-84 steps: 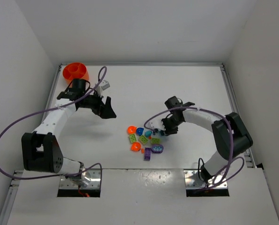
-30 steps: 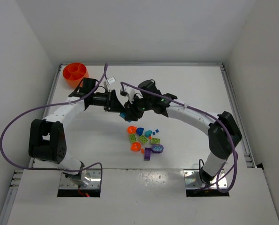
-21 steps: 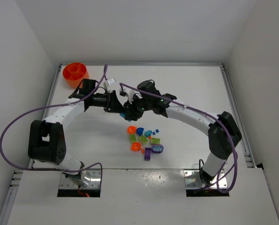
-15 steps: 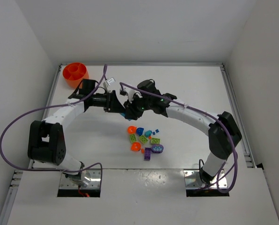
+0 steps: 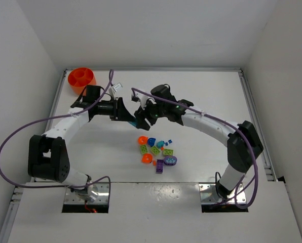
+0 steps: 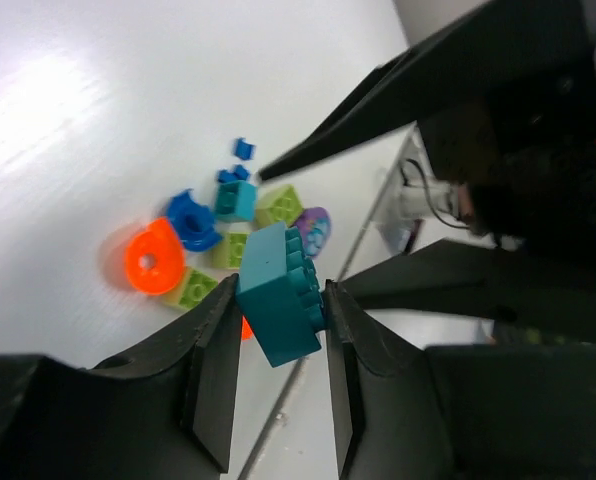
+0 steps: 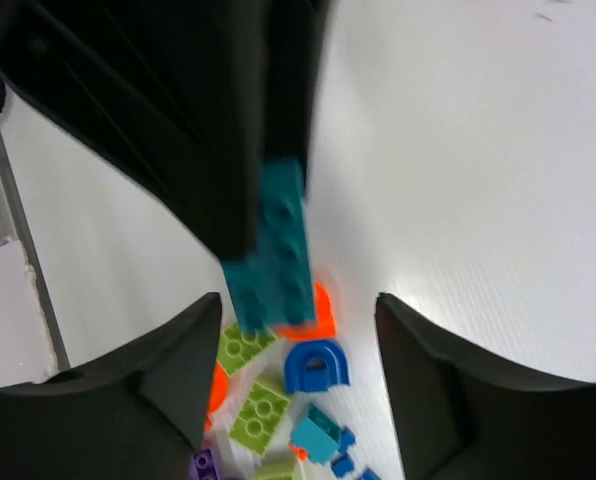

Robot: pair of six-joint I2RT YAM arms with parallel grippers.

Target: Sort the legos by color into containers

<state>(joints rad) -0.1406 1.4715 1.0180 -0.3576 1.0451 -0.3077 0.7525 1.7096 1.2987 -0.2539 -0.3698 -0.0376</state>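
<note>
A teal studded brick [image 6: 278, 312] is pinched between my left gripper's [image 6: 278, 292] two fingers, above the table. The top view shows that teal brick [image 5: 135, 123] at the left gripper [image 5: 130, 117], with my right gripper [image 5: 143, 115] facing it closely. The right gripper [image 7: 298, 305] stands open, its fingers spread wide on either side of the teal brick [image 7: 275, 245] without touching it. Below lie the loose legos [image 5: 157, 151]: orange, lime, blue, teal and purple pieces. The orange divided bowl [image 5: 81, 77] sits at the far left corner.
In the left wrist view the right gripper's black fingers [image 6: 378, 110] loom just beyond the brick. An orange rounded piece [image 6: 148, 262], a blue arch [image 7: 316, 366] and lime bricks [image 7: 261, 410] lie in the pile. Table rails [image 5: 253, 111] run along the sides.
The right gripper's jaws have spread apart off the teal brick. The brick is now in the left gripper, which was open and has shut on it. The two arms drew closer together.
</note>
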